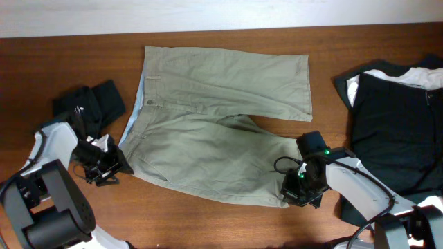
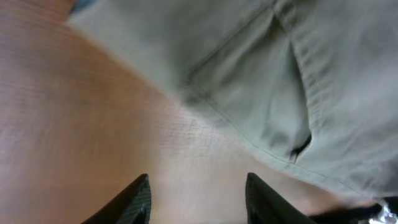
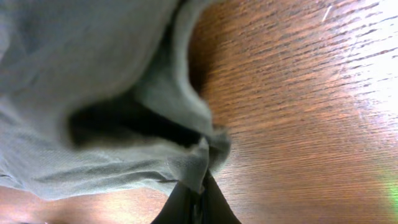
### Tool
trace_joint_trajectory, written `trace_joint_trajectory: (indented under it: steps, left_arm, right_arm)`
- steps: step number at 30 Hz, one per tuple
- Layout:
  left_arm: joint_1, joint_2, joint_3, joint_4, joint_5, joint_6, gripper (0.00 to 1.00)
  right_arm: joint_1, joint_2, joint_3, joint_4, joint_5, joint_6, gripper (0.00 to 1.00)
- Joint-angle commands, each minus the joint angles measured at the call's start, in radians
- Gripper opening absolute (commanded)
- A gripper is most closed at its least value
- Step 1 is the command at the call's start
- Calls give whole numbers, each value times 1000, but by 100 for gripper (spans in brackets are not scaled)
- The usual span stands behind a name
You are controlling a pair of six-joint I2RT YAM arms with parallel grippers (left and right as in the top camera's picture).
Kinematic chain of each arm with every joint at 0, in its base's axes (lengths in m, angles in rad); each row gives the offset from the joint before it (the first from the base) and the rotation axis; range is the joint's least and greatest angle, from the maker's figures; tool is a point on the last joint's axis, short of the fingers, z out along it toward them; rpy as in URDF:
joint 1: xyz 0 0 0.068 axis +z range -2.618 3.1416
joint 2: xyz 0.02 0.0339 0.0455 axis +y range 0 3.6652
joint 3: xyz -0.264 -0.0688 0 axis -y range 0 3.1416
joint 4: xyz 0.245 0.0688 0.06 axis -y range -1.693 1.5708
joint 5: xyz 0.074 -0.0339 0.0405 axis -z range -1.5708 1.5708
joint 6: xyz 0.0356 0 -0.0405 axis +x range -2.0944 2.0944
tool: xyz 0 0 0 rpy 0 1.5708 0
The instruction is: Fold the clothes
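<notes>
Looks like a robotics lab bench, folks: a left arm (image 1: 48, 200) and a right arm (image 1: 360, 190) rise from the near edge of a bare wooden table (image 1: 228, 221). Khaki shorts (image 1: 208, 117) lie spread flat between them, with dark clothes (image 1: 394, 124) heaped on the right. A pale strip (image 1: 208, 14) runs along the far side, and beyond that the room doesn't show.

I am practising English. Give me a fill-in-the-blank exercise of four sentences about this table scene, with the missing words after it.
1. The right gripper is ____ on a leg hem of the khaki shorts.
2. The left gripper is ____ and holds nothing.
3. The shorts lie spread on a ____ table.
4. The pile of clothes beside the right arm is mostly ____.

Missing words: shut; open; wooden; black.
</notes>
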Motion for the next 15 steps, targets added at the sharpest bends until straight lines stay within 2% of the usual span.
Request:
trace_joint_trajectory:
  steps: [1, 5, 6, 8, 9, 10, 12, 15]
  left_arm:
    - [4, -5, -69, 103, 42, -78, 53]
    - [4, -5, -98, 264, -10, -291, 53]
    - [4, -5, -103, 299, -10, -335, 46]
    - [4, -5, -104, 358, -10, -335, 35]
    - [4, -5, -104, 368, -10, -335, 24]
    - [4, -5, -104, 361, -9, -334, 9]
    - [5, -5, -104, 328, -7, -322, 1]
    - [5, -40, -60, 277, -29, -204, 0]
  right_arm:
    - [-6, 1, 18, 5, 19, -29, 4]
    - [-6, 1, 18, 10, 19, -63, 4]
    - [-6, 1, 18, 8, 19, -66, 4]
    - [-6, 1, 18, 9, 19, -73, 4]
    - [-6, 1, 18, 8, 19, -79, 4]
    - [-6, 1, 18, 8, 19, -89, 4]
    - [-6, 1, 18, 7, 20, -93, 4]
    - [-7, -14, 61, -58, 76, -93, 4]
